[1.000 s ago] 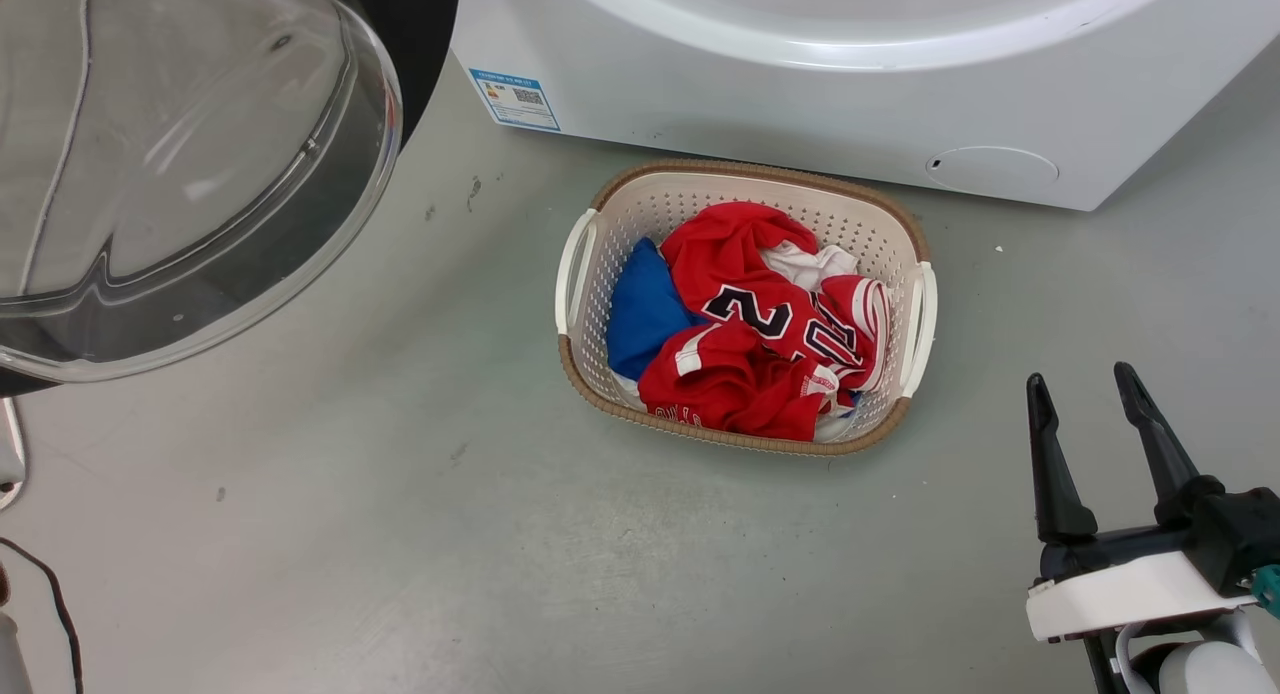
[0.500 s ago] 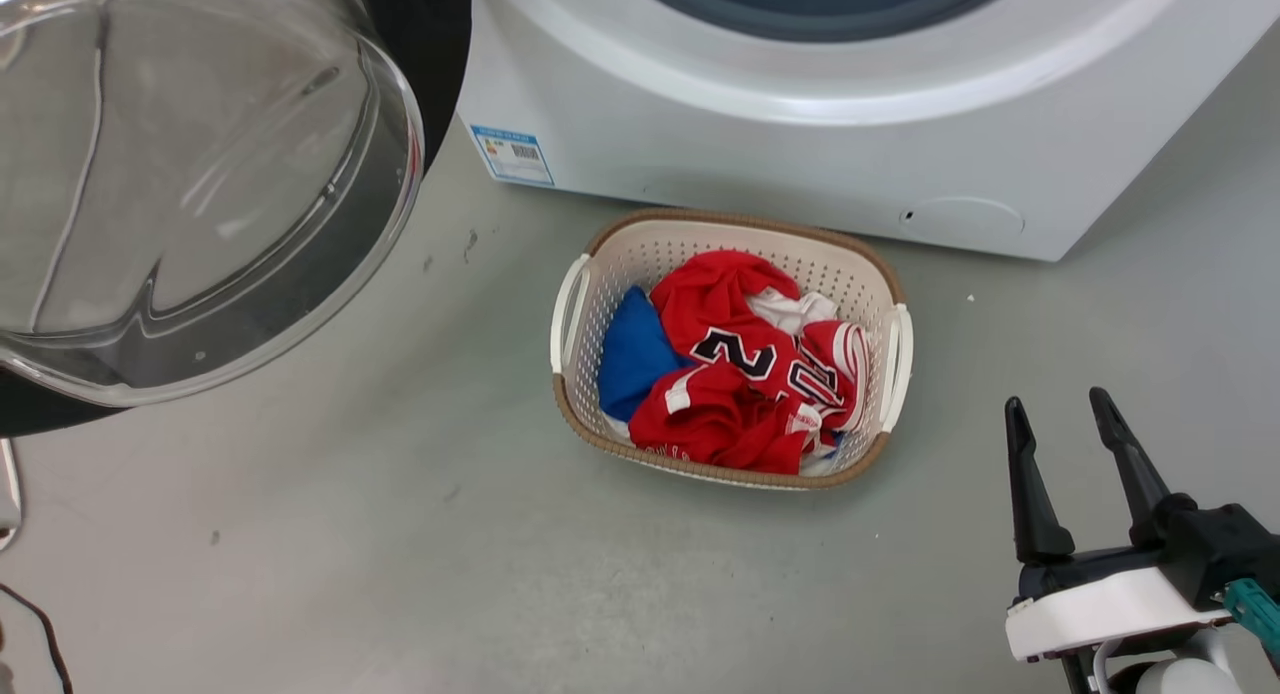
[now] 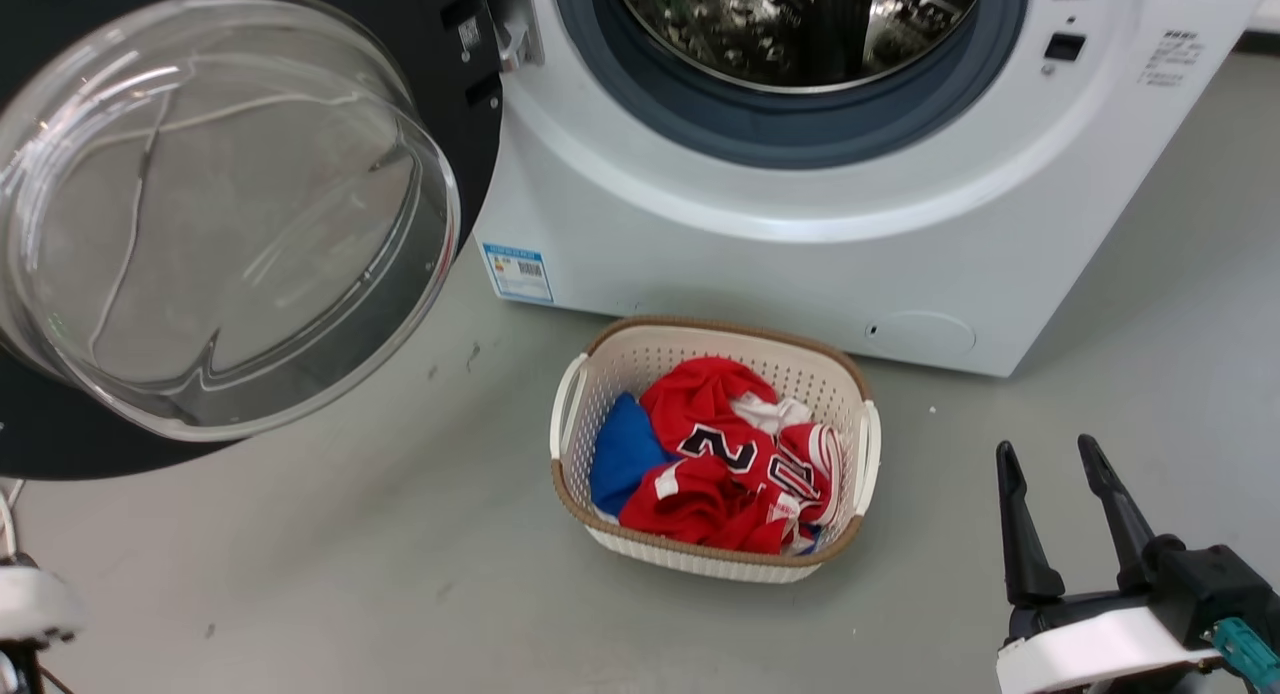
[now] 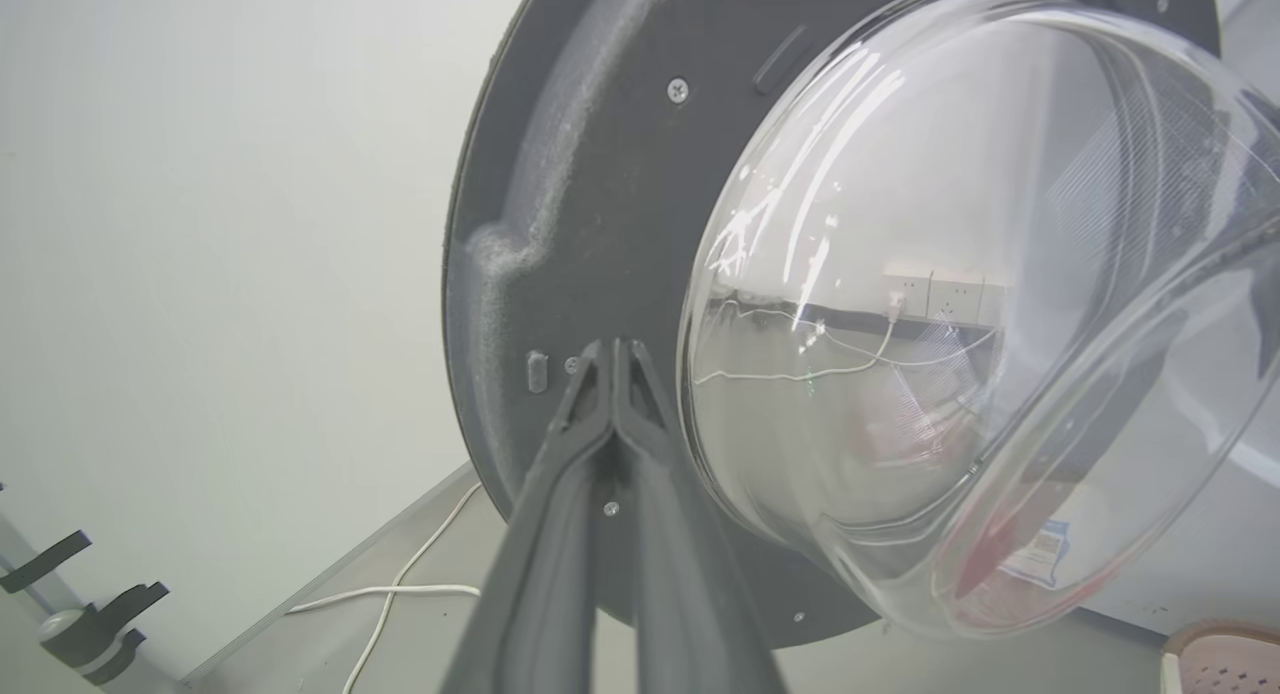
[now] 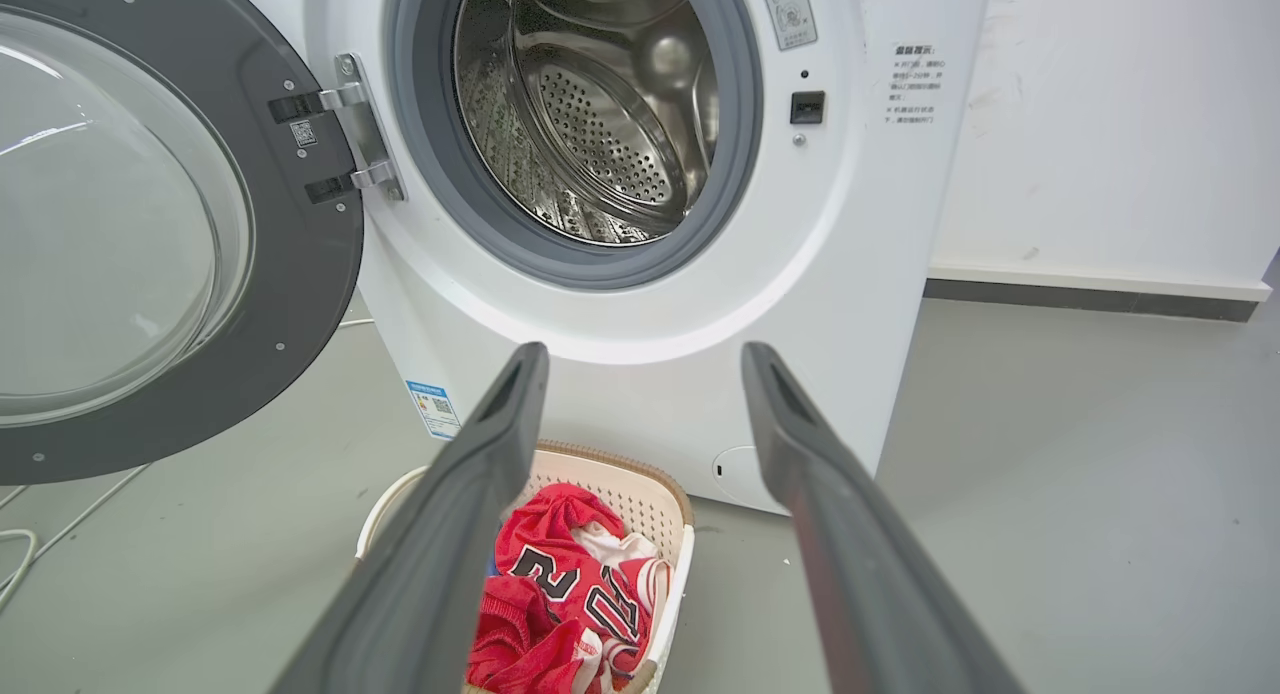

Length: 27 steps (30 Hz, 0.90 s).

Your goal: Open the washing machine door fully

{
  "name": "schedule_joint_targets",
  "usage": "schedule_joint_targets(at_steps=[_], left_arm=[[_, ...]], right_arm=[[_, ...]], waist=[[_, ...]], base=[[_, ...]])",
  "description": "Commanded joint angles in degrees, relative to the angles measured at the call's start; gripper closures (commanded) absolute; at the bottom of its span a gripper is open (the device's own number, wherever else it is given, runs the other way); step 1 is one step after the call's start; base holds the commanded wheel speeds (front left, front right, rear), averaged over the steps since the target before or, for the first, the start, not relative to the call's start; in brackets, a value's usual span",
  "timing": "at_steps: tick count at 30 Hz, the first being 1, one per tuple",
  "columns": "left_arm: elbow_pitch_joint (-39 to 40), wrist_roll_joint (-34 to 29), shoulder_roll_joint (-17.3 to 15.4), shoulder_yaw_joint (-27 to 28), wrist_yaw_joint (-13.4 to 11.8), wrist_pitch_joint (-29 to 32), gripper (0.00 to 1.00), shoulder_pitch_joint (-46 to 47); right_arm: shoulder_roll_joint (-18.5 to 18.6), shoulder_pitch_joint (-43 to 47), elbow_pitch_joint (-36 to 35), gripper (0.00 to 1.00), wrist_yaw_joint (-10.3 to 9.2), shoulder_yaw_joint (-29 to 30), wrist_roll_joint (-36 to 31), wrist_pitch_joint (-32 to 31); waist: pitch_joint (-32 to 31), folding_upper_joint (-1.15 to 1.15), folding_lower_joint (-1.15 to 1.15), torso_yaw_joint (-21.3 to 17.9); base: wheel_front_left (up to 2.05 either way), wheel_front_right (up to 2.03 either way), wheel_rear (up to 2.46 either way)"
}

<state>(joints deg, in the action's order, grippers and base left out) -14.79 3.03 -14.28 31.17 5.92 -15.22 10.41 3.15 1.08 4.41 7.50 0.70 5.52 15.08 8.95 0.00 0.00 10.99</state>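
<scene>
Left gripper [image 4: 612, 346] closed, tips at the matte grey inner rim of the washing machine door [image 3: 220, 224]; right gripper [image 3: 1044, 446] spread, empty; door wide open left of the white machine [image 3: 760, 274], upright, round, clear bowl facing the robot.

A white laundry basket [image 3: 866, 444] is sitting on the grey floor [image 3: 300, 574] left of the right claw [image 3: 1044, 444], holding a red numbered jersey [image 3: 700, 404] and a blue garment [image 3: 620, 454] (crumpled together). Beyond the claw's tips a steel drum [image 5: 590, 104] is gleaming inside its grey rubber ring [image 5: 738, 164], a small round flap [image 3: 920, 332] showing below
</scene>
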Motion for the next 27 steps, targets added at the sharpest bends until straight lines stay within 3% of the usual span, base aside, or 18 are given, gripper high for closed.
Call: schedule_joint_targets(at_steps=[1,12,18,27], left_arm=[[1.44,-0.43,0.7,-0.51,0.13,0.13,0.98,-1.8],[13.23,-2.54,7.39,-6.94,0.98,0.13,1.0,-12.44],[16.6,-2.56,10.37,-14.74,1.04,0.13,1.0,-17.32],[14.78,-1.07,11.26,-23.66,-1.39,0.13,1.0,-19.82]], right_arm=[[-0.27,0.89,-0.29,0.0,-0.01,0.03,0.2,0.12],[-0.34,4.14,-1.27,0.0,-0.01,0.64,1.81,0.12],[-0.35,5.91,-1.84,0.0,-0.01,0.15,2.85,0.12],[-0.34,7.16,-2.58,0.0,-0.01,-1.0,3.64,0.12]], waist=[[-2.09,0.0,0.0,-0.26],[-7.66,0.0,0.0,-1.81],[-10.01,0.0,0.0,-3.95],[-11.23,0.0,0.0,-7.46]], base=[[0.0,0.0,0.0],[0.0,0.0,0.0],[0.0,0.0,0.0],[0.0,0.0,0.0]])
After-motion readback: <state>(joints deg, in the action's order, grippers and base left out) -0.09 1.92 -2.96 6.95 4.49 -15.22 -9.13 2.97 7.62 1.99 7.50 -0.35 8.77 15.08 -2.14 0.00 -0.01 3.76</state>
